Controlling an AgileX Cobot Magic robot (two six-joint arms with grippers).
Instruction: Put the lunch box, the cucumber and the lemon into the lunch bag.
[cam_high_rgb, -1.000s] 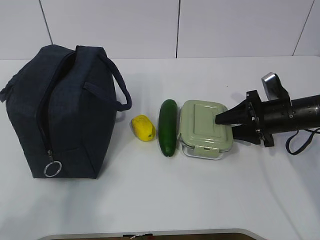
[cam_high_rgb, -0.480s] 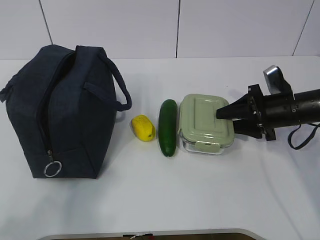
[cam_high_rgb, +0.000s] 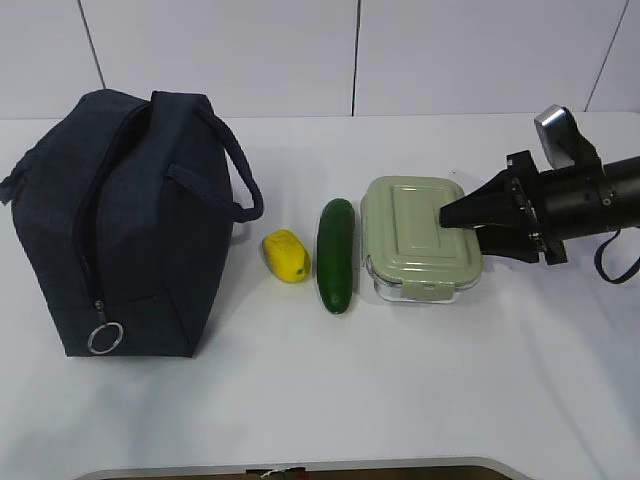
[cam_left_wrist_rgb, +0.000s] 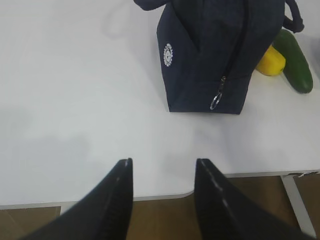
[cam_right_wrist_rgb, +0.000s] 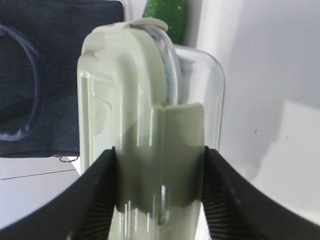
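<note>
One bag (cam_high_rgb: 120, 225), one lemon (cam_high_rgb: 286, 256), one cucumber (cam_high_rgb: 336, 255); right end effector (cam_high_rgb: 447, 214) gripping one lunch box (cam_high_rgb: 415, 238); left end effector (cam_left_wrist_rgb: 162, 172) open, empty.

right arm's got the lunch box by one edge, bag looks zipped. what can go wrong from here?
1. The right gripper clamps only the right edge clip of the lunch box; held out sideways, the glass box could pivot or slip out.
2. The lunch bag appears zipped, ring pull at the bottom, and the left gripper is open, away from it. Nowhere to drop the box yet.
3. The cucumber lies close beside the box; a swing could knock it into the lemon.
</note>
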